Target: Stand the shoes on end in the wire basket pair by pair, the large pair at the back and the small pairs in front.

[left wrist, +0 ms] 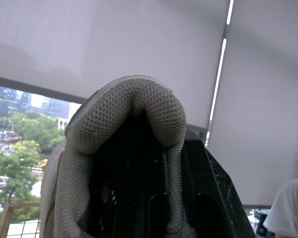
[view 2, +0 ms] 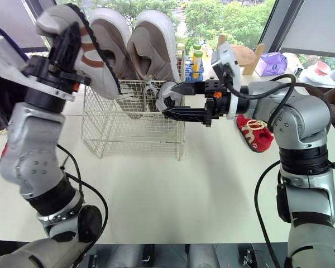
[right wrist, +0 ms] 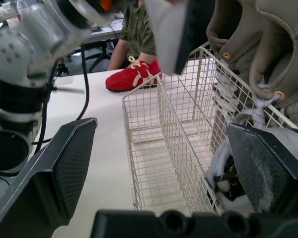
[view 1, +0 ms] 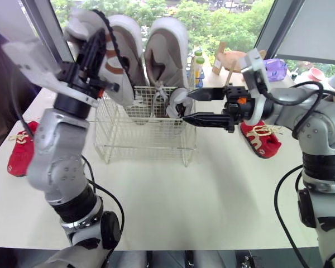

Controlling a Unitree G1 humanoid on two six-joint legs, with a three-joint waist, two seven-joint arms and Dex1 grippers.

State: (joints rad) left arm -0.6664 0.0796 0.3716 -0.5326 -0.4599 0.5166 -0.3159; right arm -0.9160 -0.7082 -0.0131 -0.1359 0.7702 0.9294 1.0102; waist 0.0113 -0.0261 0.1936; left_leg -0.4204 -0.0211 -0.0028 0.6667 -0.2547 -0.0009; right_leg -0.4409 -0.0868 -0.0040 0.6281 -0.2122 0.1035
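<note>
The left pincer is clamped on the heel collar of a grey shoe, lifted above the basket's left rear corner, with the sole turned toward the large pair. In the left wrist view the mesh collar is pinched between the black fingers.

The right pincer hangs level at the basket's right side with its jaws spread wide. A small white shoe sits at the basket's right rim, between the fingertips and against one of them; it is not clamped.

The large pair stands on end at the back of the basket, toes up. The front of the basket holds no shoes.

One red shoe lies on the surface well to the left of the basket. Another red shoe lies to the right of the basket, beyond the right pincer.
</note>
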